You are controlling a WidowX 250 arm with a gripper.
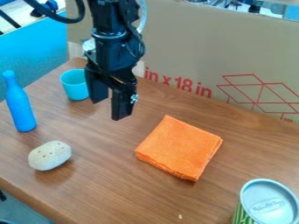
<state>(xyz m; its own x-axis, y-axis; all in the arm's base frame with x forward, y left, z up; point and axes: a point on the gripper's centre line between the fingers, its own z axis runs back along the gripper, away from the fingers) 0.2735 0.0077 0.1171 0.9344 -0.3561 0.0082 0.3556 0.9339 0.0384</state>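
Camera view, and the wooden table spreads beneath the fingers, with a cardboard panel standing behind them, probably as a backdrop. Down hangs the black gripper, fingers wide apart, nothing between them! Below and right of the fingers, the orange cloth: folded into a neat square, presumably to lie flat, bright, soft-looking, layered at its edge. Farther right and lower, a can, pale lid up. Well left of the fingers, a blue bottle upright on its base. Just left of them, the turquoise cup, plain, smooth, mouth up, partly hidden by the gripper. Lower left, a beige, pitted, rounded lump.
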